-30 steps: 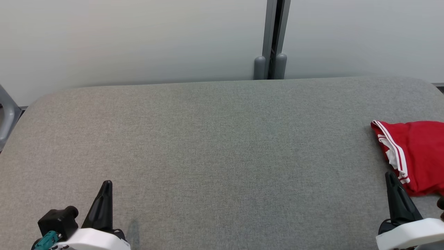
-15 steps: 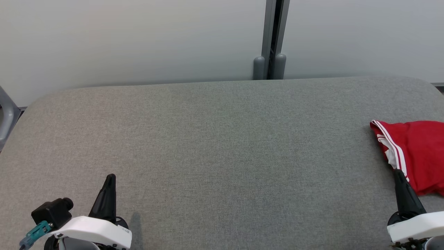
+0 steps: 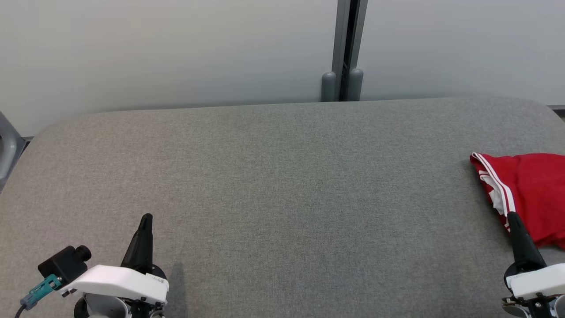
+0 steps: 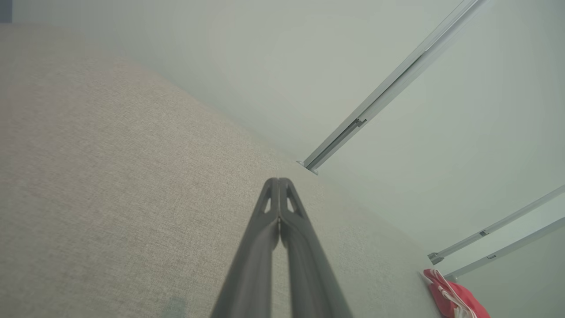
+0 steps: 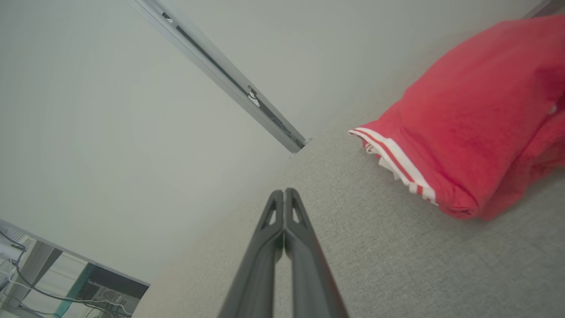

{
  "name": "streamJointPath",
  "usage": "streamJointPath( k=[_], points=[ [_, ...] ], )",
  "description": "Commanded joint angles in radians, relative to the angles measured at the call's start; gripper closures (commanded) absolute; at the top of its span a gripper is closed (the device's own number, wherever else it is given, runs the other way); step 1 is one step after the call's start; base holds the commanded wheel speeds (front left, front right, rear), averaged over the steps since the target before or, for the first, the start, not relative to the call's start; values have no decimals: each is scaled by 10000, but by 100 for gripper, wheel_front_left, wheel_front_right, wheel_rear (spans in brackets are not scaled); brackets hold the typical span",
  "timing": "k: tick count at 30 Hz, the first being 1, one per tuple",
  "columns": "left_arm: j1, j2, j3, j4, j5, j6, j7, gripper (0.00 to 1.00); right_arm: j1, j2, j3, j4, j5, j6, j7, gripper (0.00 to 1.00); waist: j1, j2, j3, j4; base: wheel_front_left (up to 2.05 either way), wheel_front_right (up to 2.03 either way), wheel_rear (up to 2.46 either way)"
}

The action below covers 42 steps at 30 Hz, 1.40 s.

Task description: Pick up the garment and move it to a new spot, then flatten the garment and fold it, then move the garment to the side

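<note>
— Garment (image 3: 529,190) check: where is it sitting?
— You are looking at it lying folded at the table's (image 3: 282,176) right edge, striped hem facing inward, apparently awaiting pickup.
— Fingers?
— Both pairs are pressing together on nothing. Your right gripper (image 3: 512,215) is hovering just beside the hem, within reach; your left gripper (image 3: 146,217) is idling well apart, probably leaving the middle for flattening.

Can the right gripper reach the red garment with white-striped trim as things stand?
Probably yes: the right gripper is close beside the red garment with white-striped trim, nothing lies between them, but it is shut.
</note>
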<state>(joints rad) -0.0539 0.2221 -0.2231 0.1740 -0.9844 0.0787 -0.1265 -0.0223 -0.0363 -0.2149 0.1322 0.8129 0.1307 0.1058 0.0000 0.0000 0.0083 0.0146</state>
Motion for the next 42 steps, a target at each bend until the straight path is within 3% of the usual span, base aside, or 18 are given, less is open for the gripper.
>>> streamJointPath(
  k=[1,42],
  points=[
    [-378,-6,144,-1,-346,-163,21,100,-300,-110,-122,-18,407,1,114,100,0,0,-1,-4,0,0,0],
    [-1270,-988,620,1068,-4007,-1301,341,100,-1097,-153,-1015,1077,4452,1,1218,100,0,0,-20,-74,0,0,0]
  ],
)
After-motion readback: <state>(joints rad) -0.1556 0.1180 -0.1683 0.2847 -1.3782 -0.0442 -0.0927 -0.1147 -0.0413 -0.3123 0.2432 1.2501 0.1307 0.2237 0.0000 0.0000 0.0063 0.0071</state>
